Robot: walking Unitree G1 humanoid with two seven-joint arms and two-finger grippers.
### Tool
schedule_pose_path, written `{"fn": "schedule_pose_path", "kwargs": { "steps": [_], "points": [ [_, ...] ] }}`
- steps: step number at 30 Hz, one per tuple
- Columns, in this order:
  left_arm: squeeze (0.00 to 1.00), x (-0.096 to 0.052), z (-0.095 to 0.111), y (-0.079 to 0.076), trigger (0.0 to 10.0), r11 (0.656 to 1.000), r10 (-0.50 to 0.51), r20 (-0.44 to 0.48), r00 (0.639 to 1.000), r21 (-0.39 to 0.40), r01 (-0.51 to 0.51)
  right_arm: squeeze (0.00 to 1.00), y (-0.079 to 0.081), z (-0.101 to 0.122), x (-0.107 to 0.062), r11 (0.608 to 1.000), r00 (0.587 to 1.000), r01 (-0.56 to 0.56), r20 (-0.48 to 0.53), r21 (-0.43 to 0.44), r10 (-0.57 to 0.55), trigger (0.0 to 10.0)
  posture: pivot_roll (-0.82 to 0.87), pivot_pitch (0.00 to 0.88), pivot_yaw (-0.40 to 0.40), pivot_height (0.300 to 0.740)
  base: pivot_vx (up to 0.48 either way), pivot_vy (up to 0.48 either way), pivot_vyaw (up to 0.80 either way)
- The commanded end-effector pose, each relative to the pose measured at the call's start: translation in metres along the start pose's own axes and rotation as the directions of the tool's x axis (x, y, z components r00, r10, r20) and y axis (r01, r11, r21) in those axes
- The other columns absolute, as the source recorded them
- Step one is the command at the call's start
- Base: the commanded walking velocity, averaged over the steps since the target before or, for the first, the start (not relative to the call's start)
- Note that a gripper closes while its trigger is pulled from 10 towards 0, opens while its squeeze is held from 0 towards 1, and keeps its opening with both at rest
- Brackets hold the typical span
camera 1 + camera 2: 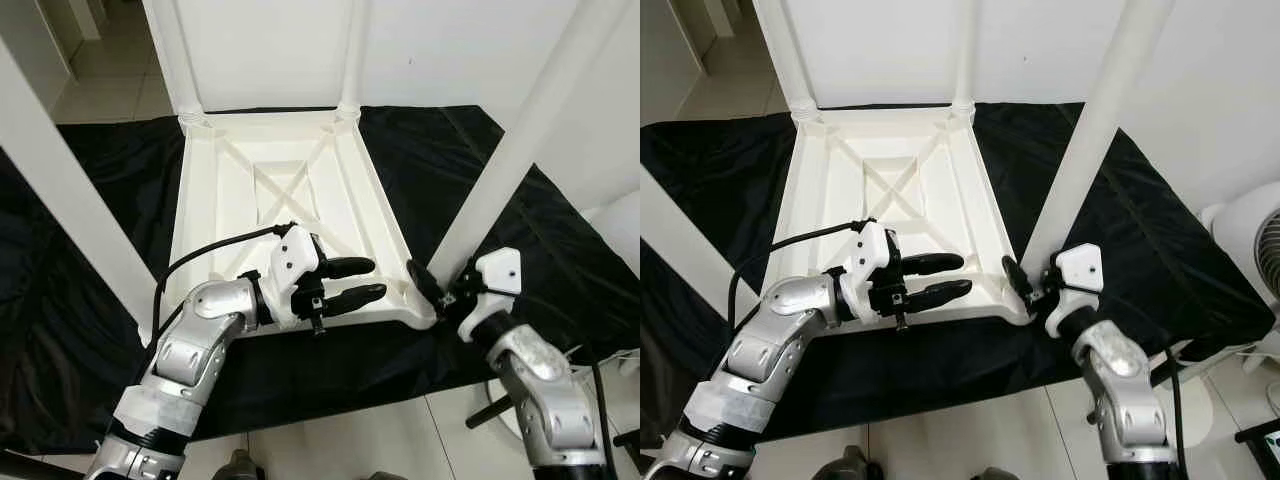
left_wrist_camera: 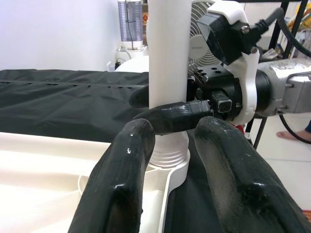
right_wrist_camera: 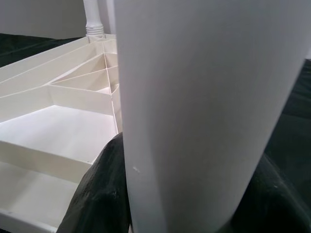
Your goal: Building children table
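Upturned white tabletop (image 1: 300, 190) on a black cloth (image 1: 90, 300), the right gripper (image 1: 440, 285) clamped around the near right leg (image 1: 500, 170) at its socket, presumably seating it, the left gripper (image 1: 355, 280) hovering open and empty beside.

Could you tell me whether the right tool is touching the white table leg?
Touching: in the right wrist view, both black fingers press against the white leg on either side.
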State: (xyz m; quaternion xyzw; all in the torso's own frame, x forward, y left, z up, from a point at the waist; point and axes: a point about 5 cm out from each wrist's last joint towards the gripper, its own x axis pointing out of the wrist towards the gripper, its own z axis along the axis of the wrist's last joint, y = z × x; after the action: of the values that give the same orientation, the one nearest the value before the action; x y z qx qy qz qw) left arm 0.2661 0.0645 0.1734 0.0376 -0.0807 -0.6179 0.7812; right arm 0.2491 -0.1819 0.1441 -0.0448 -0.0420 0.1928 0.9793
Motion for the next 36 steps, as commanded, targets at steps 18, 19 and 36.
{"fn": "schedule_pose_path", "kwargs": {
  "steps": [18,19,36],
  "points": [
    [0.00,-0.005,0.004,-0.002,10.0,0.997,0.081,0.000,0.997,0.011,-0.081,0.00,0.022,-0.010,-0.001,0.828,0.829,0.558,-0.082,0.052,-0.553,10.0,0.00,0.036,-0.007,0.740,0.000,0.000,0.00],
    [0.00,-0.003,0.003,-0.003,10.0,0.996,0.087,-0.008,0.996,-0.003,-0.087,0.00,0.025,-0.012,0.002,0.810,0.812,0.582,-0.086,0.067,-0.577,10.0,0.00,0.037,-0.007,0.740,0.000,0.000,0.00],
    [0.00,0.005,-0.007,-0.002,10.0,0.969,0.199,-0.032,0.980,-0.144,-0.201,1.00,0.043,-0.013,0.021,0.853,0.869,0.494,-0.061,0.169,-0.491,10.0,-0.01,0.048,0.000,0.740,0.000,0.000,0.00]
  ]
}}
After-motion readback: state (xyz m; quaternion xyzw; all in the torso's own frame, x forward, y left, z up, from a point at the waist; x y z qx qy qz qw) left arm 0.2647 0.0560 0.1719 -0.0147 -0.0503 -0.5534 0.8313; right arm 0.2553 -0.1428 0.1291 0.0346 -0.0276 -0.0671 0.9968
